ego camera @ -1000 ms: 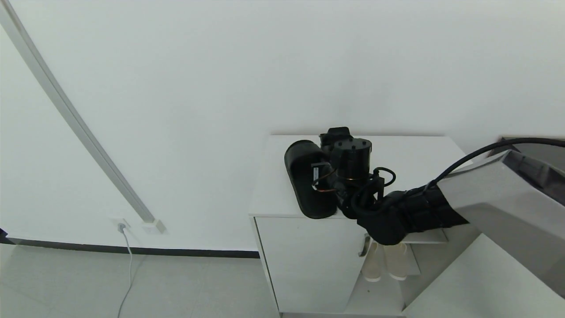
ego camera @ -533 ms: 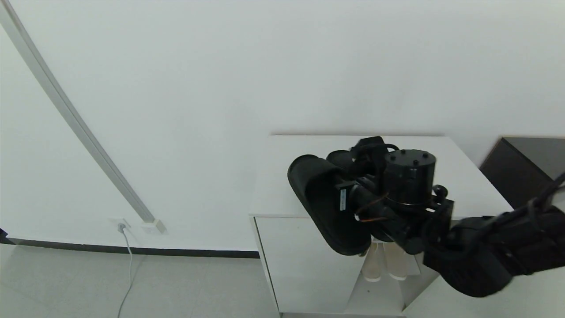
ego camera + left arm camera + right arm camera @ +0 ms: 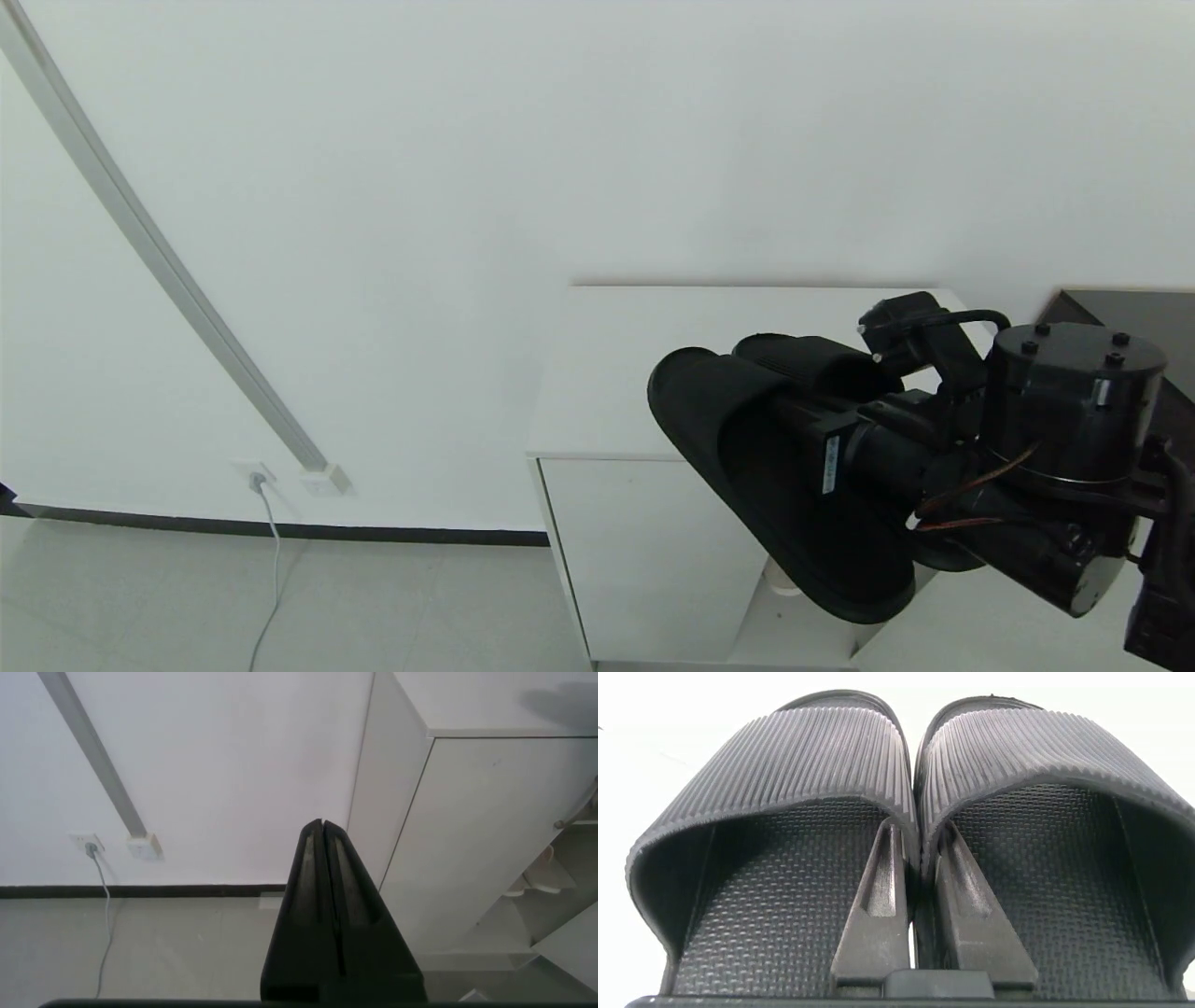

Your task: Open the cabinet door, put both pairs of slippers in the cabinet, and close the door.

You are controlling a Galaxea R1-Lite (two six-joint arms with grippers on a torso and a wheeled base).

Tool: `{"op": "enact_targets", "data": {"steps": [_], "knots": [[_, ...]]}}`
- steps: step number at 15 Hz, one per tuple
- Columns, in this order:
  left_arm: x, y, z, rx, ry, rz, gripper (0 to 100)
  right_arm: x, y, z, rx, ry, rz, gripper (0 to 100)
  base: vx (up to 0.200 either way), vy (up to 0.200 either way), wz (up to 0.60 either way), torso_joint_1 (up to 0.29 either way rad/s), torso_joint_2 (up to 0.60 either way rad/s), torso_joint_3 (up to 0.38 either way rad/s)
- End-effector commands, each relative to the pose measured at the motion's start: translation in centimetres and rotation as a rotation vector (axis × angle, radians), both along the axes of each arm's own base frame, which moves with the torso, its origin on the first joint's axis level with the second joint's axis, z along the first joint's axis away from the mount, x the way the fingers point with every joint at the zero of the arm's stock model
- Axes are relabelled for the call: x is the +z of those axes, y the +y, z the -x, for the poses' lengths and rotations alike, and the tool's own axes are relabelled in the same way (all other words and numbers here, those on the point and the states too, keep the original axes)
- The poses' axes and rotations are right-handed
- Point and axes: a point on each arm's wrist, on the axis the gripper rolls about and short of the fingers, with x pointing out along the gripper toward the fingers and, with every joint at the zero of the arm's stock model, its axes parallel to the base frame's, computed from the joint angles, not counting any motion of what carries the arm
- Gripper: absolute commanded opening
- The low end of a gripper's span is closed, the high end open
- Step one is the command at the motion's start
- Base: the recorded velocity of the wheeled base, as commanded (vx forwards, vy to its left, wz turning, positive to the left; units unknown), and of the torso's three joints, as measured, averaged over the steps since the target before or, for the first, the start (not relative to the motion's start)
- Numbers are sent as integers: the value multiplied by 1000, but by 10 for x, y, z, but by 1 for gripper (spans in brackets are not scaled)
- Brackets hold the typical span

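Note:
A pair of black slippers (image 3: pixel 775 467) hangs in the air in front of the white cabinet (image 3: pixel 616 373), over its right front corner. My right gripper (image 3: pixel 845 439) is shut on them. In the right wrist view its fingers (image 3: pixel 878 905) reach under the ribbed straps, one into each black slipper (image 3: pixel 813 775), and pinch the inner sides together. A sliver of a cream slipper (image 3: pixel 782 586) shows inside the cabinet, below the black pair. My left gripper (image 3: pixel 322 831) is shut and empty, low and to the left of the cabinet (image 3: pixel 486 831).
The cabinet's left door (image 3: pixel 644 551) is closed; the right side stands open, with shelves (image 3: pixel 547 873) showing. A wall outlet with a cable (image 3: pixel 257 481) sits low on the wall to the left. A dark piece of furniture (image 3: pixel 1120 313) stands right of the cabinet.
My right gripper has lifted the black slippers off the cabinet top and carried them to the right and toward the camera, past the front edge.

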Motion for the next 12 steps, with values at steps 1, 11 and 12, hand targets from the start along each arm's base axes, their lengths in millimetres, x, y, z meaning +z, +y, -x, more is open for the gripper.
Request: {"op": "enact_targets", "data": {"steps": [1, 11, 12], "knots": [[0, 0, 0, 0, 1, 0, 0, 5, -2, 3, 3, -14, -12, 0, 0, 0, 0, 0, 0, 0], [0, 0, 0, 0, 1, 0, 0, -4, 7, 4, 24, 7, 8, 0, -180, 0, 0, 1, 5, 3], [0, 0, 0, 0, 1, 0, 0, -4, 7, 5, 27, 6, 7, 0, -200, 0, 0, 2, 7, -2]]}}
